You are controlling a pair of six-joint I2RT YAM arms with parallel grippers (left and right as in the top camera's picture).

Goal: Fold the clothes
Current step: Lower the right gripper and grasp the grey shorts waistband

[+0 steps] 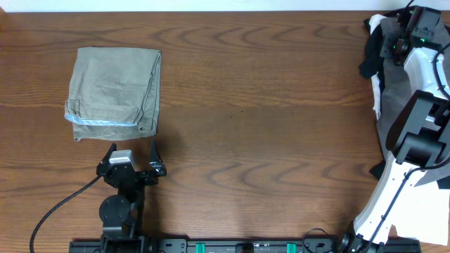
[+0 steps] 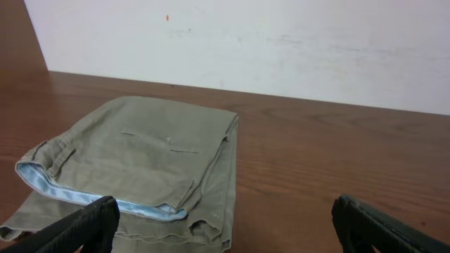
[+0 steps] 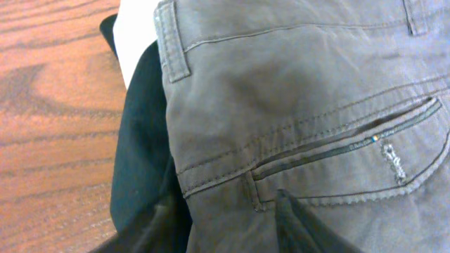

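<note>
Plainly your right gripper (image 1: 392, 43) is nearer, seemingly right over the grey trousers (image 3: 295, 105) heaped at the far-right corner — whether it is spread I cannot tell. Your left gripper (image 1: 133, 145), spread, faces the khaki trousers (image 1: 116, 91) folded far-left.

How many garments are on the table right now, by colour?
Khaki pants, folded: 1
Grey pants: 1
Black garment: 1
White garment: 1
Total: 4 visible; more may be hidden under the grey ones.
</note>
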